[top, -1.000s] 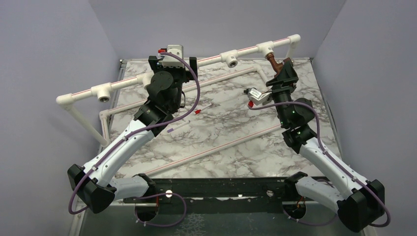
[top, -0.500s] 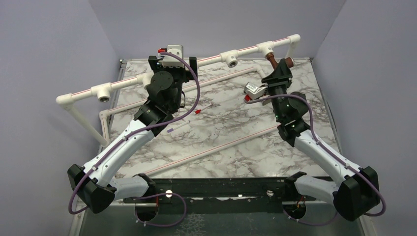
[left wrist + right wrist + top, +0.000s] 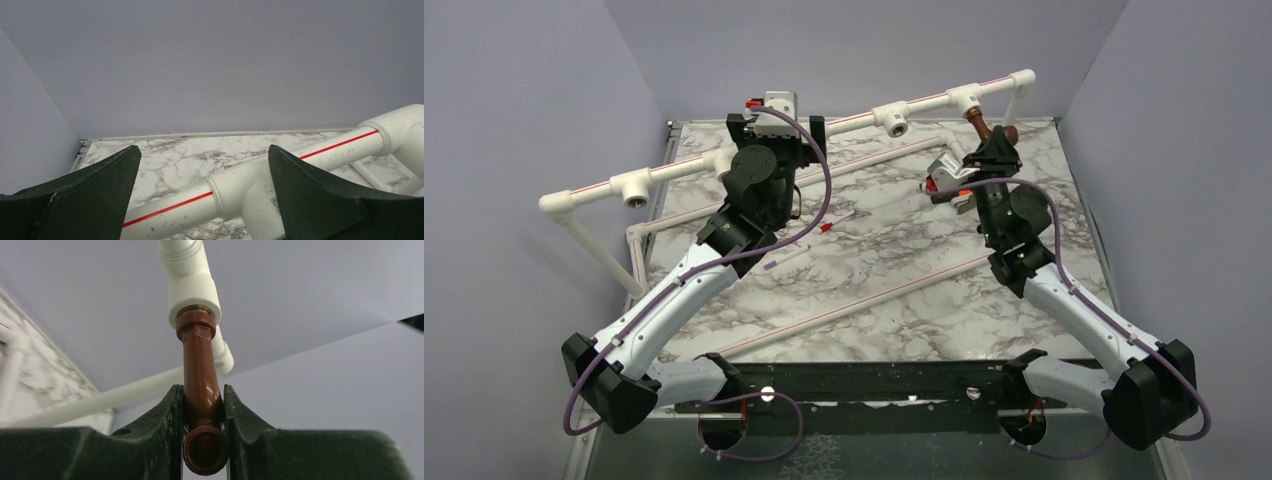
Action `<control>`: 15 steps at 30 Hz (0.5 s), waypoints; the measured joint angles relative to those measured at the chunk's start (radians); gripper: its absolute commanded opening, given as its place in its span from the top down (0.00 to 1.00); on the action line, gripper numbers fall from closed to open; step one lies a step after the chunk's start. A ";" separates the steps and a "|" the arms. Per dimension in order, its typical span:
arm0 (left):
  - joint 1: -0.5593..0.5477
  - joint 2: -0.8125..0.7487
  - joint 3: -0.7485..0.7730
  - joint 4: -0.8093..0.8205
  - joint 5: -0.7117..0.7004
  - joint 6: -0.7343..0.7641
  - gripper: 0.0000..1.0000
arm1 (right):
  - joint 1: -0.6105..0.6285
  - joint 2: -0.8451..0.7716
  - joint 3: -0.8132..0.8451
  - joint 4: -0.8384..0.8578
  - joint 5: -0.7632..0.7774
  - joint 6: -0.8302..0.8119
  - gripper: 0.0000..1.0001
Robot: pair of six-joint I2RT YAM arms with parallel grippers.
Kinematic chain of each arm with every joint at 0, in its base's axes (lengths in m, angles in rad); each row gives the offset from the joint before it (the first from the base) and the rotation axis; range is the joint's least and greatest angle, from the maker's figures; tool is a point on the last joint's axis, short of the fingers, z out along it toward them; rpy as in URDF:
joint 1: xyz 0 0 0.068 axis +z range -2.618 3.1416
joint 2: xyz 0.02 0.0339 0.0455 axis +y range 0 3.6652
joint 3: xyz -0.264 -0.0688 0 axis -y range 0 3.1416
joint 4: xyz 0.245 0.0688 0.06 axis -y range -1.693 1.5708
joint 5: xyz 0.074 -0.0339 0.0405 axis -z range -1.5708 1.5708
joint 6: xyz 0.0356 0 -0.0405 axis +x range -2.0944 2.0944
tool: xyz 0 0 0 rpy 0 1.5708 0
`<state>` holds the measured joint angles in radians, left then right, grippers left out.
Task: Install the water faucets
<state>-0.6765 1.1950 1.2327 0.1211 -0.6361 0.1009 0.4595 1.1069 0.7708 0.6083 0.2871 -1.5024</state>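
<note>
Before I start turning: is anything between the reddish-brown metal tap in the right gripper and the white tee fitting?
Nothing visible. The right gripper is shut on the reddish-brown metal tap, whose hexagonal end meets the mouth of the white plastic tee fitting.

My left arm (image 3: 684,280) reaches to the far side, left of centre. My left gripper (image 3: 202,165) points far, jaws wide apart. My right arm (image 3: 1074,300) stretches to the far right, and my right gripper (image 3: 202,397) has both fingers pressed against the faucet (image 3: 200,365), clamping it.
</note>
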 measured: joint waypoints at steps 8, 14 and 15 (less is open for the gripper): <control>-0.002 0.000 0.000 0.000 0.000 0.001 0.01 | 0.000 -0.038 0.095 -0.193 0.011 0.668 0.99; -0.002 0.000 0.000 0.000 0.000 0.000 0.01 | -0.008 -0.041 0.111 -0.209 0.039 1.131 0.99; -0.002 0.000 0.000 0.000 -0.001 0.001 0.01 | -0.010 -0.041 0.115 -0.212 0.043 1.201 0.99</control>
<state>-0.6781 1.1946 1.2327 0.1215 -0.6369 0.1017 0.4496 1.0657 0.8856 0.3958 0.3305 -0.3019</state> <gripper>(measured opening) 0.990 0.326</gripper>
